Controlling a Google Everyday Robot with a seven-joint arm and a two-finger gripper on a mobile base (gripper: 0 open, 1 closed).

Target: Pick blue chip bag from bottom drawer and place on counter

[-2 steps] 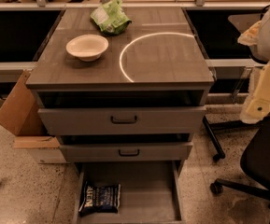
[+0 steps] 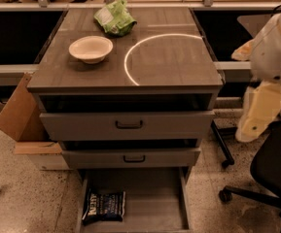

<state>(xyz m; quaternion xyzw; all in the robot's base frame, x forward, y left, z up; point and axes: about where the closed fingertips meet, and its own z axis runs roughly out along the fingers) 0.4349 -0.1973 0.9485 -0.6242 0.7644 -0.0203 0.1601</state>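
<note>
The blue chip bag (image 2: 104, 207) lies flat at the front left of the open bottom drawer (image 2: 149, 200), white lettering up. The counter (image 2: 169, 64) carries a thin white arc on its right half. My gripper (image 2: 257, 114) hangs at the right edge of the view as a pale yellow part under the white arm (image 2: 276, 47). It is beside the cabinet's right side, a little higher than the counter top, far above and to the right of the bag. It holds nothing that I can see.
A cream bowl (image 2: 91, 48) and a light green snack bag (image 2: 114, 17) sit on the counter's left and back. Two shallower drawers (image 2: 128, 125) stand slightly open above the bottom one. A cardboard box (image 2: 18, 111) is left of the cabinet and a black office chair (image 2: 271, 178) right.
The arm and gripper have shifted a little to the left and down at the right edge. The bag and the drawers have not moved.
</note>
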